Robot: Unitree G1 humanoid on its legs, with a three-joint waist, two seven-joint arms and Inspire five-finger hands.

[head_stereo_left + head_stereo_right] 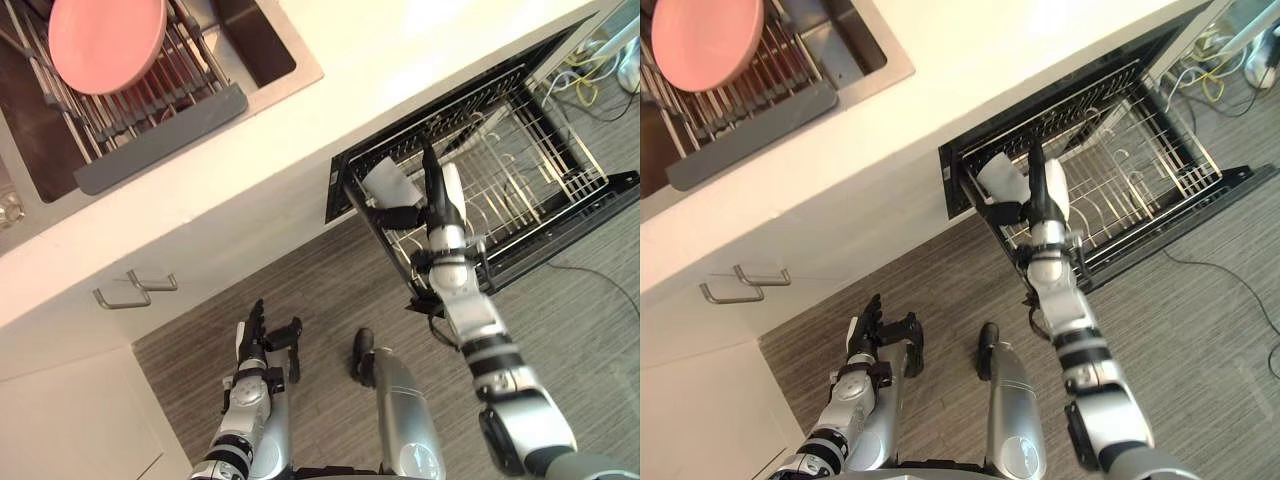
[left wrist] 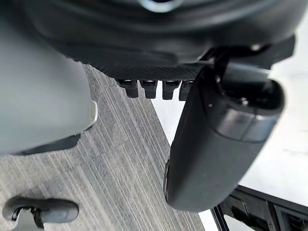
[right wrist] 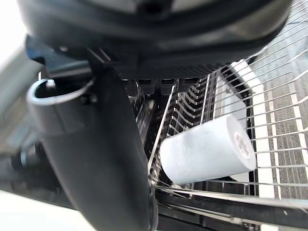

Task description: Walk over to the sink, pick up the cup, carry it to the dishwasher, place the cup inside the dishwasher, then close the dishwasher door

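- One white cup [image 3: 207, 149] lies on its side in the dishwasher's wire rack [image 3: 274, 159], just past the thumb of the right hand [image 1: 437, 205] (whether they touch, I cannot tell).
- Right hand: fingers straight and stretched into the rack, thumb splayed sideways beneath the cup, not curled round it.
- Left hand [image 1: 255, 335] hangs low over the grey floor [image 1: 330, 290], fingers straight, thumb out, holding nothing.
- Dishwasher door [image 1: 565, 228] lies open beyond the right hand.
- Far from both hands, a pink plate [image 1: 105, 40] rests on the drying rack [image 1: 150, 100] across the sink [image 1: 255, 40].
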